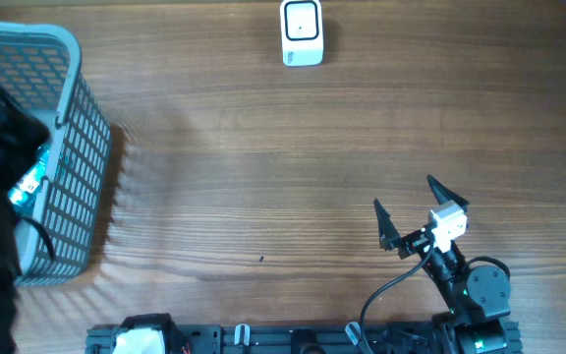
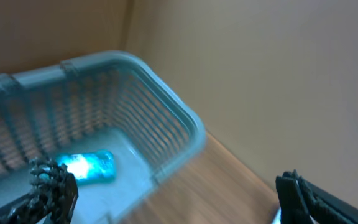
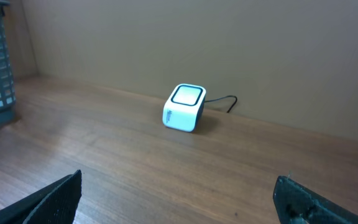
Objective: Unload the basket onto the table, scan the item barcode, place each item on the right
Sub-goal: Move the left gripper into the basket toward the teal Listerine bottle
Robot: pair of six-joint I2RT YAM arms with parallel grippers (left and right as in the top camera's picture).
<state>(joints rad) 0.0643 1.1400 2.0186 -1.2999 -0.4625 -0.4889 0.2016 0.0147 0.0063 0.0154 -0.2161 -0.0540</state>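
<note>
Lying on its side on the floor of the pale blue slatted basket [image 2: 166, 93], near one wall: small bottle [image 2: 89, 167], translucent blue-teal, glowing bright, a white label patch visible from overhead; cap too blurred to make out. Over the basket, left gripper [image 2: 176, 193] spread wide, holding nothing. Right gripper [image 3: 178, 186] equally wide and empty above the table [image 1: 263, 167], facing the white scanner [image 3: 184, 109], well apart from it

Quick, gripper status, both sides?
Left gripper: open, empty, over the basket.
Right gripper: open, empty.
</note>
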